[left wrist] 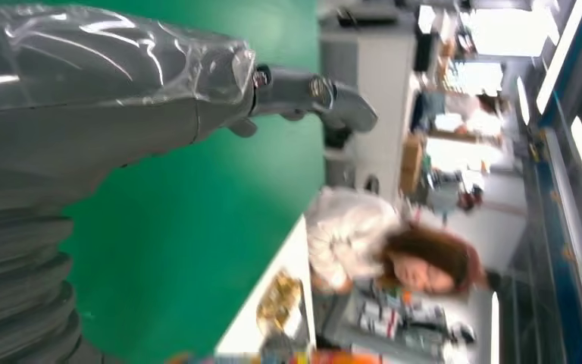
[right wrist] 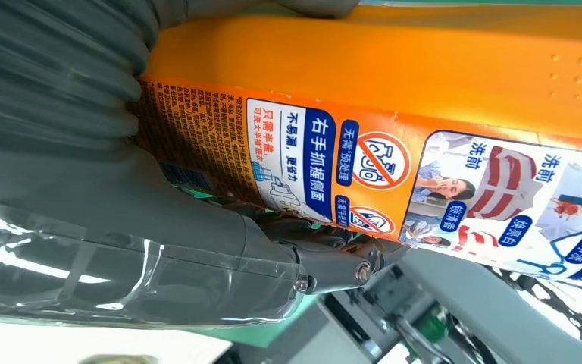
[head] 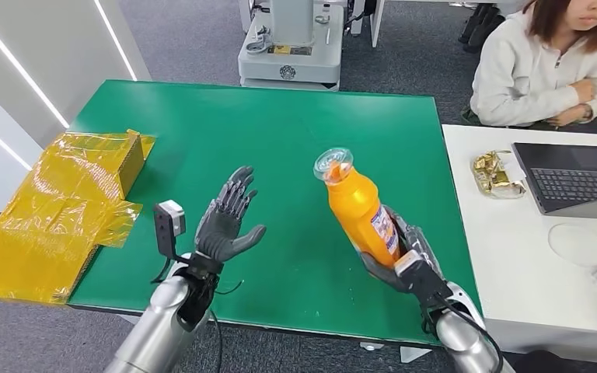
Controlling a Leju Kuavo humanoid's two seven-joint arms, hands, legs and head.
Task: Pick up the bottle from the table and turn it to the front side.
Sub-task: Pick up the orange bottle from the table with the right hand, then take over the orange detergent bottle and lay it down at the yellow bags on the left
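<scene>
Silver metal forearms, dark grey many-fingered left hand (head: 228, 221) and right hand (head: 408, 260). Black cables at both wrists. Small grey-black camera module (head: 169, 221) on left wrist. Grey ribbed wrist covers, hands partly wrapped in clear plastic film.

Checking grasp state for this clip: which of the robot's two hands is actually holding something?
The right hand: its fingers wrap the lower body of the orange bottle, lifted off the green table. The left hand hovers with fingers spread, holding nothing.
</scene>
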